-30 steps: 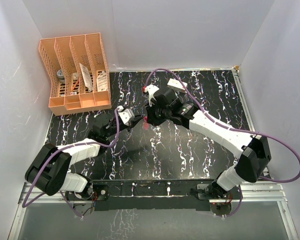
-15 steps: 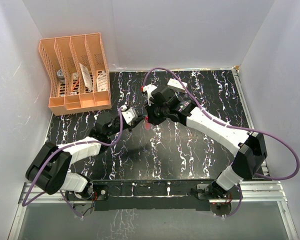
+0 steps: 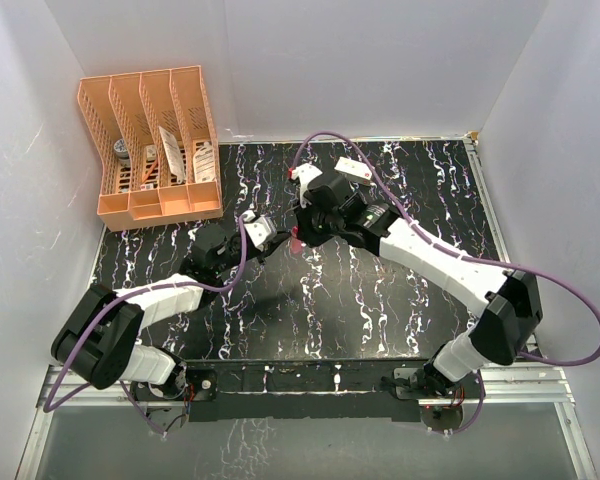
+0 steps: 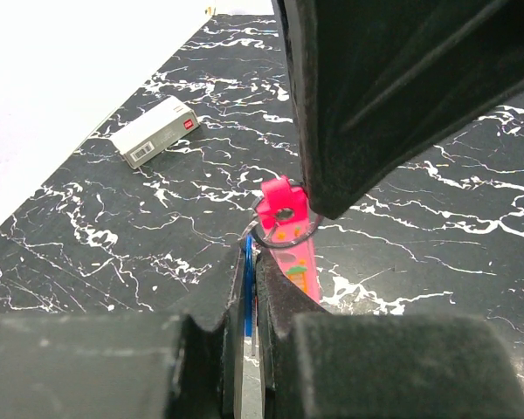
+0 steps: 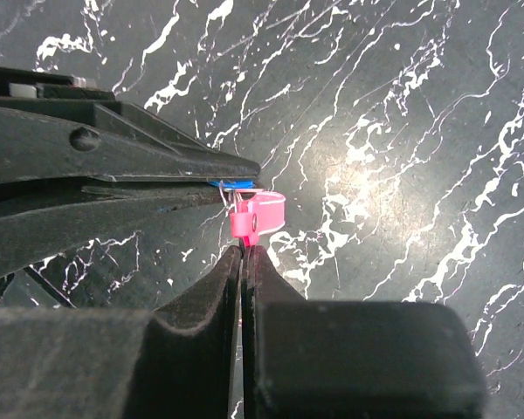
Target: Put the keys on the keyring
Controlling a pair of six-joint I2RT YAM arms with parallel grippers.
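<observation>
Black table [image 4: 419, 218] below; right fingers [image 5: 205, 305] clamped on pink key [image 4: 284, 205]; left fingers [image 4: 284, 301] clamped on blue key [image 4: 247, 271]; both keys held off the table, meeting at ring [image 4: 264, 234]; threading judged under way, neither key confirmed on.

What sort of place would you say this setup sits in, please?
Probably a robotics lab test cell: plain white panel walls box in a black, white-veined marble-pattern tabletop, with two white-and-black robot arms bolted along its near edge.
</observation>
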